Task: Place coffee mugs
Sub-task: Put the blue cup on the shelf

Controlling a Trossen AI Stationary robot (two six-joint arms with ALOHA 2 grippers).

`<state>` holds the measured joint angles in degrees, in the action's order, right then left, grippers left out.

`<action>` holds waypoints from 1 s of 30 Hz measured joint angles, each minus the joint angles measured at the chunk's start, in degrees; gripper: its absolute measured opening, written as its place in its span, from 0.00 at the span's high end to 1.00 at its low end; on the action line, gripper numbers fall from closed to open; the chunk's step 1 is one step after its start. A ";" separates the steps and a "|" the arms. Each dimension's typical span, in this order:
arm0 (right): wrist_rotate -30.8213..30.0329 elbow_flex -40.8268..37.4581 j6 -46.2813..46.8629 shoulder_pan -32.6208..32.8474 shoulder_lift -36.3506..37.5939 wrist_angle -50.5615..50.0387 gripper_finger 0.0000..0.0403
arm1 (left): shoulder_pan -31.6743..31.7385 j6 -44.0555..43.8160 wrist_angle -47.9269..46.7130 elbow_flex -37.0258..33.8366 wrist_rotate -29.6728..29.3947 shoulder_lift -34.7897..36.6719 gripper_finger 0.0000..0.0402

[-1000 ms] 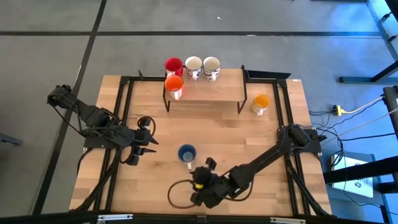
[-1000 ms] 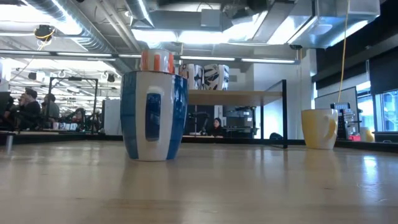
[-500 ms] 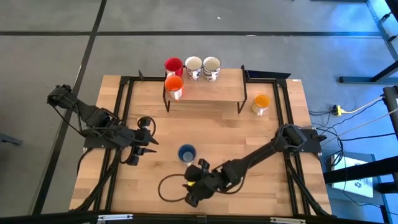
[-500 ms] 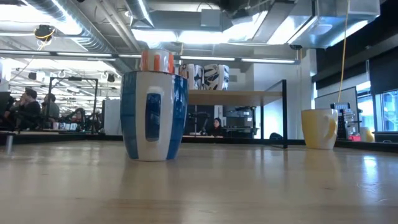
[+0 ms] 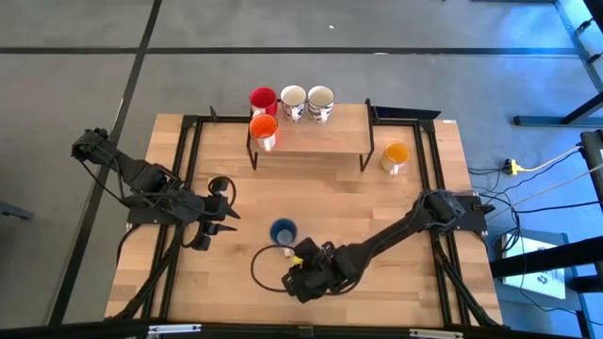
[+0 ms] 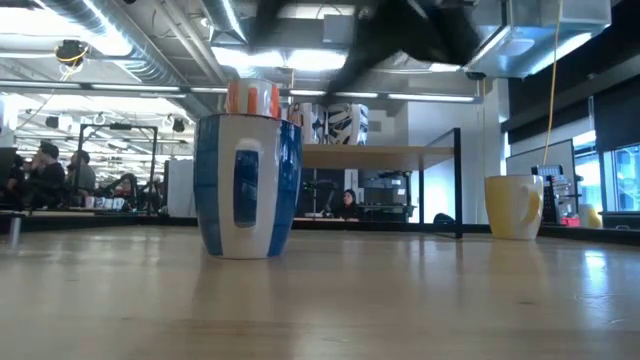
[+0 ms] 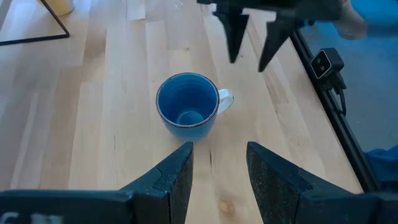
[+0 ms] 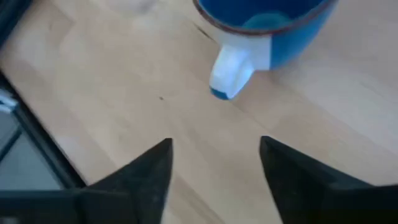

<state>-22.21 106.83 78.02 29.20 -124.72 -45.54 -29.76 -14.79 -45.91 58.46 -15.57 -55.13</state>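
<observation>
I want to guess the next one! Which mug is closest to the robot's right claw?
The blue mug. It stands alone mid-table, right beside the open right gripper, whose fingers point at its handle. The other five mugs are far off, on or near the shelf.

Blue mug point(image 8: 264, 25) cut by frame edge; right arm point(image 6: 400, 30) motion-blurred overhead.

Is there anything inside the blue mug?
No, the blue mug looks empty; the left wrist view shows its blue bottom. The right hand is open beside its handle. The part of the inside under the near rim is hidden.
</observation>
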 joint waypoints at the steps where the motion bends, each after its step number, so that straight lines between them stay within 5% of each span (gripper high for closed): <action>1: -0.61 0.02 1.27 -0.03 -0.73 0.52 0.41 | 0.00 0.00 0.01 0.00 0.00 0.02 0.64; 7: -5.93 0.09 7.18 -0.50 -3.37 2.63 0.30 | 0.00 0.42 -0.14 0.00 -0.13 0.01 0.64; 15: -10.74 0.15 9.70 -1.97 -4.84 3.28 0.35 | 0.00 0.44 -0.08 0.00 -1.72 0.00 0.64; 30: -10.60 0.08 9.96 -3.35 -8.29 5.63 0.69 | 0.00 1.59 -0.08 0.00 -3.54 0.00 0.64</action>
<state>-32.81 106.91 87.98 25.85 -133.01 -39.91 -29.76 -13.20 -46.00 58.46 -19.11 -55.13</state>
